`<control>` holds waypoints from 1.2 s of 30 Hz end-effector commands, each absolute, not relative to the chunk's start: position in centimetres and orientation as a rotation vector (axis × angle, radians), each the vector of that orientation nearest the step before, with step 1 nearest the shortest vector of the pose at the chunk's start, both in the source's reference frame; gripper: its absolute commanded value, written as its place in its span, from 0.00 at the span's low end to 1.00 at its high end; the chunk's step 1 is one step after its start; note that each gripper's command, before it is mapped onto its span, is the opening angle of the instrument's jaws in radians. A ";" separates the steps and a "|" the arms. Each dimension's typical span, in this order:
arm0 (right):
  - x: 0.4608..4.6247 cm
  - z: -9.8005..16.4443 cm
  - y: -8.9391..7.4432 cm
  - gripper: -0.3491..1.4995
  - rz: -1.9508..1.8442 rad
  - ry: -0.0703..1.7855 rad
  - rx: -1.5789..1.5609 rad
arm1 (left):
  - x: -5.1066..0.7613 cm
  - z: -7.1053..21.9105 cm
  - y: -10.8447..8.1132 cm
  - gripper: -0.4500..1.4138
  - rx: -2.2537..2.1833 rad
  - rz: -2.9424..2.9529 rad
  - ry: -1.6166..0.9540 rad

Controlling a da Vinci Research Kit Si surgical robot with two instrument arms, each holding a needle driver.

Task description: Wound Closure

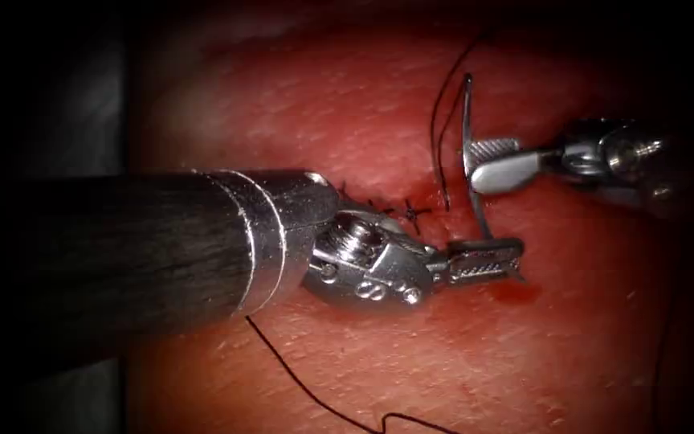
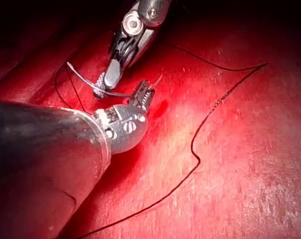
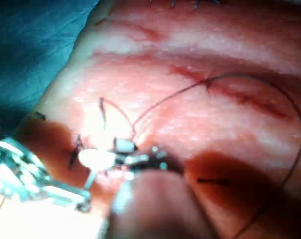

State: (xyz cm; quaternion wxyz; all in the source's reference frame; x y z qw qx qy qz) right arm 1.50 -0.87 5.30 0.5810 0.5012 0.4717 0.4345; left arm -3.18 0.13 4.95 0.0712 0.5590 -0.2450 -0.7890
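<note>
Both end effectors meet at the needle (image 1: 468, 161): my right end effector (image 1: 487, 161) is open around it at about mid-curve, and my left end effector (image 1: 487, 259) has its jaws together on the lower part near the tip. That needle stands nearly upright above the tissue (image 1: 347, 104), just right of the stitched cut (image 1: 399, 210), its upper end trailing thread (image 1: 440, 120). More thread lies loose across the tissue by my left shaft, near a small red pool (image 1: 516, 291).
</note>
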 end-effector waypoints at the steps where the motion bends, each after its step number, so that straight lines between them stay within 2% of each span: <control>1: 1.62 5.3 -1.0 0.81 1.009 1.103 1.179 | -3.24 5.0 0.1 0.00 1.682 -2.371 -0.735; 3: 1.66 5.3 -1.0 0.78 1.012 1.104 1.176 | -3.24 5.0 0.1 0.00 1.680 -2.371 -0.732; 4: 1.68 5.3 -1.0 0.51 1.010 1.104 1.178 | -3.25 5.0 0.1 0.00 1.680 -2.371 -0.732; 5: 1.68 5.3 -1.0 0.31 1.010 1.105 1.178 | -3.25 5.0 0.1 0.00 1.680 -2.371 -0.732; 6: 1.69 5.3 -1.0 0.00 1.010 1.105 1.178 | -3.25 5.0 0.1 0.00 1.673 -2.367 -0.733; 15: 1.81 5.4 -1.0 0.00 1.018 1.059 1.155 | -3.28 5.0 0.1 0.00 1.671 -2.353 -0.714; 16: 1.80 5.4 -1.0 0.00 1.015 1.053 1.155 | -3.27 5.0 0.1 0.17 1.675 -2.357 -0.705; 19: 1.70 5.4 -0.9 0.00 0.970 1.088 1.074 | -3.25 4.9 0.1 0.83 1.776 -2.518 -0.578; 22: 1.60 5.4 -0.9 0.00 0.892 1.131 0.970 | -3.21 4.9 0.1 0.86 1.769 -2.570 -0.567; 25: 1.58 5.4 -0.9 0.00 0.864 1.160 0.933 | -3.19 4.9 0.1 0.82 1.799 -2.596 -0.532; 26: 1.57 5.5 -0.8 0.00 0.860 1.190 0.913 | -3.17 5.0 0.1 0.63 1.860 -2.649 -0.449; 28: 1.56 5.5 -0.8 0.00 0.844 1.219 0.883 | -3.13 5.0 0.1 0.48 1.896 -2.688 -0.313; 31: 1.57 5.5 -0.8 0.00 0.825 1.248 0.856 | -3.05 5.0 0.1 0.13 1.892 -2.737 -0.165; 32: 1.57 5.5 -0.8 0.00 0.825 1.248 0.856 | -3.05 5.0 0.1 0.13 1.892 -2.737 -0.165; 33: 1.57 5.5 -0.8 0.00 0.801 1.266 0.829 | -3.00 5.1 0.1 0.00 1.930 -2.768 -0.103; 36: 1.57 5.4 -0.8 0.00 0.775 1.300 0.793 | -2.93 5.2 0.2 0.00 1.953 -2.780 -0.030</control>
